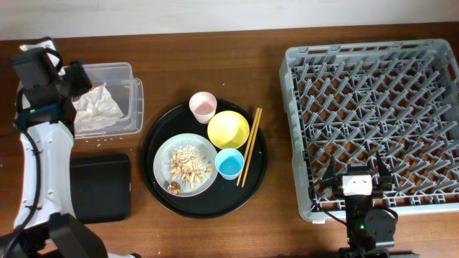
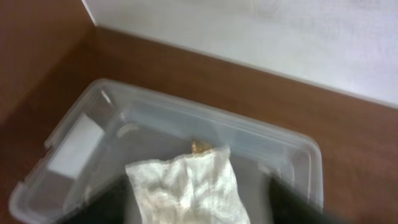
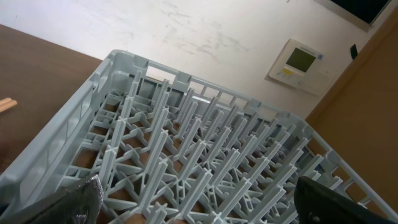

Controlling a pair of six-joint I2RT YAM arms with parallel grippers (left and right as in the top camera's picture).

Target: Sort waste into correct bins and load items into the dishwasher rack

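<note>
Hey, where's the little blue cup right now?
In the overhead view, the blue cup sits on the round black tray, just below the yellow bowl, between the grey plate and the chopsticks.

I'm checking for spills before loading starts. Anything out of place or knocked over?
Nothing looks spilled: the food scraps lie on the grey plate, and the pink cup, blue cup and yellow bowl stand upright. Only the chopsticks look slightly askew, their far ends poking past the rim of the round black tray.
</note>
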